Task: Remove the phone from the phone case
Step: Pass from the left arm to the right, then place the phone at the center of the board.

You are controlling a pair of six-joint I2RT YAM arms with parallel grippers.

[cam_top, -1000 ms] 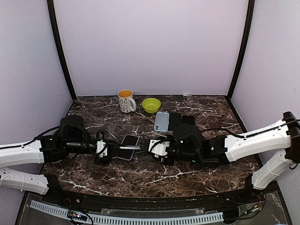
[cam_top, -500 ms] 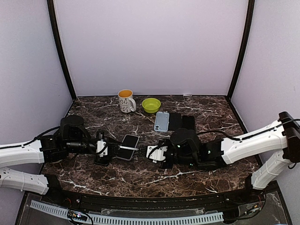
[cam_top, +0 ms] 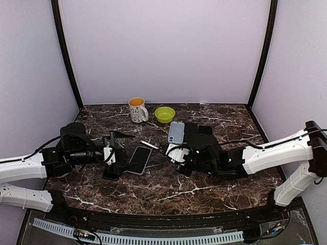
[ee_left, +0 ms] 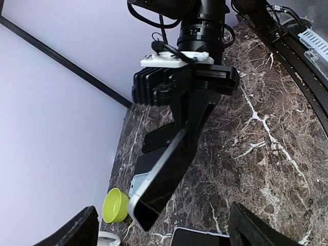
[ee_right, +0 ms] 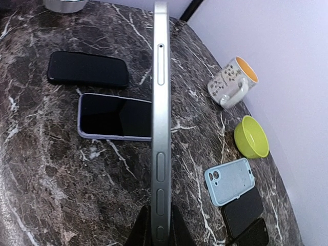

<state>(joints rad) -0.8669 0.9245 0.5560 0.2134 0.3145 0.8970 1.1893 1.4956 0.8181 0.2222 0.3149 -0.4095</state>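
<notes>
Phone point(ee_right: 160, 128), slim silver edge, veined marble table point(ee_right: 46, 174)

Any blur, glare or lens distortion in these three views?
Top view: even, soft light, no hard shadows or glare; the phone shows only as a thin sliver. Left wrist view: sharp, but the wide lens bends the table edge; the left fingers are dark shapes in the bottom corners. Right wrist view: the phone edge is close and sharp, and the table bows toward the corners.
</notes>
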